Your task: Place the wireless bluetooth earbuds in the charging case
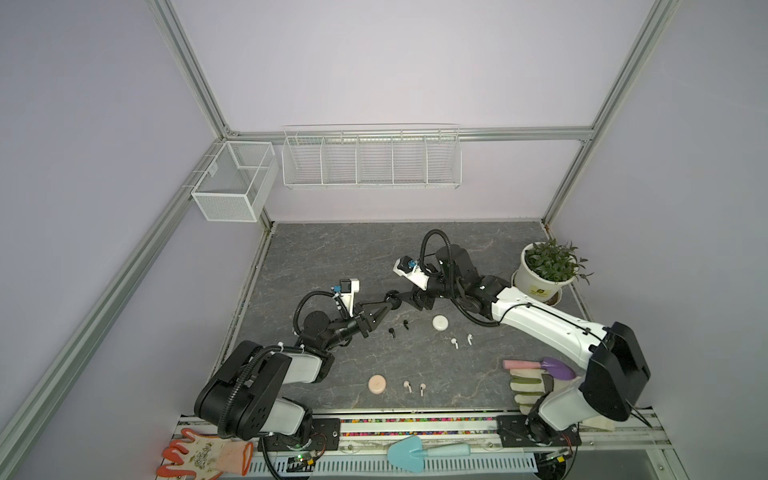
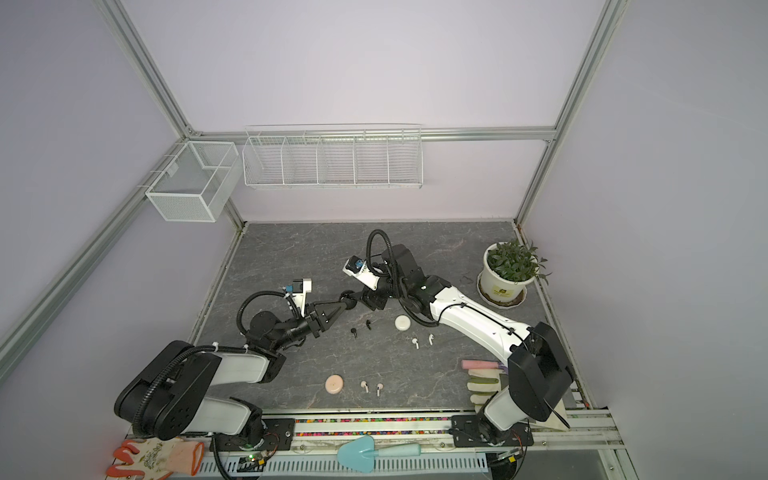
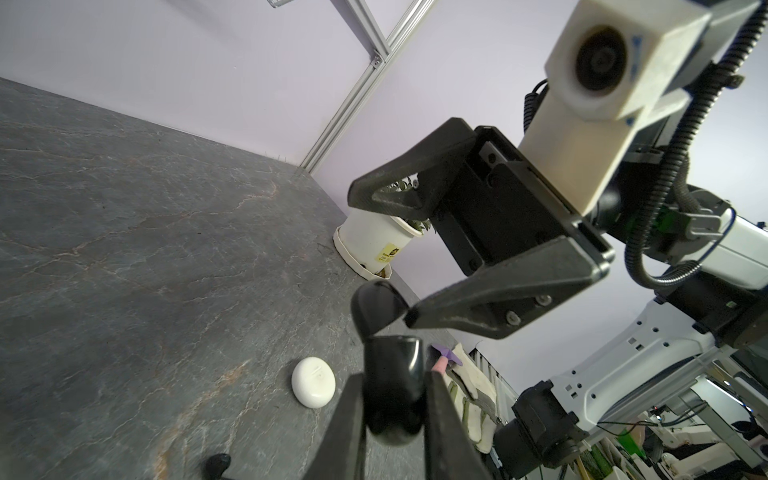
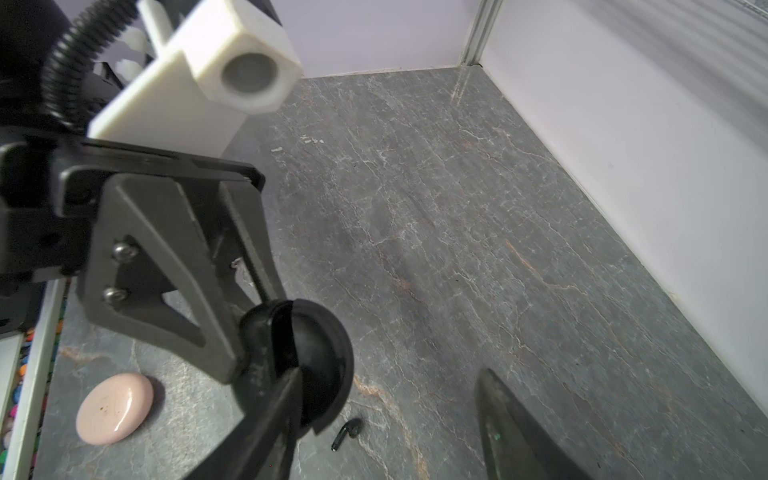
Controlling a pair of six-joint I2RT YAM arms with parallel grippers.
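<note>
My left gripper is shut on the base of a black charging case and holds it above the table. The case's lid is swung open. The open right gripper faces it, with one finger against the lid. Two black earbuds lie on the table below; one earbud shows between the right jaws. The white case and pink case lie shut, each beside its pair: white earbuds and pink earbuds.
A potted plant stands at the back right. A gardening glove and purple trowel lie at the front right under the right arm. A blue trowel and orange glove lie off the front edge. Wire baskets hang on the wall.
</note>
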